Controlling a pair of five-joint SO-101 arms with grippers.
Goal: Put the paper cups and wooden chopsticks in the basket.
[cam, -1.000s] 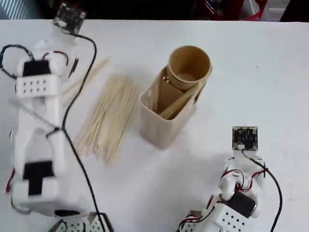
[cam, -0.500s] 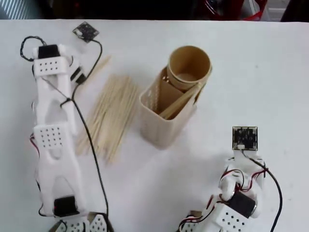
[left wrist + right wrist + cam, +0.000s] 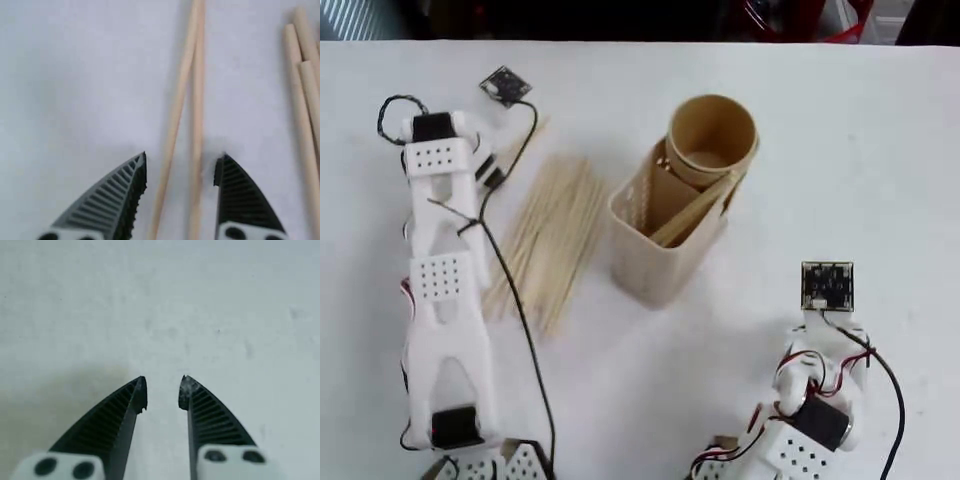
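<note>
A loose pile of wooden chopsticks (image 3: 545,240) lies on the white table left of the beige basket (image 3: 650,265). A brown paper cup (image 3: 710,140) stands in the basket's far end, with a few chopsticks (image 3: 695,210) leaning beside it. My left gripper (image 3: 182,165) is open and low over the table, with two stray chopsticks (image 3: 192,75) running between its fingers; more chopsticks (image 3: 300,75) lie to one side. In the high view it is at the pile's far left edge (image 3: 488,165). My right gripper (image 3: 162,387) stands open by a narrow gap over bare table.
The left arm (image 3: 440,280) stretches along the table's left side, its cable draped over the pile's edge. The right arm (image 3: 815,400) is folded at the near right, well apart from the basket. Dark clutter lines the table's far edge.
The left arm has come in closer to the stray chopsticks. The right arm, basket and cup have stayed put.
</note>
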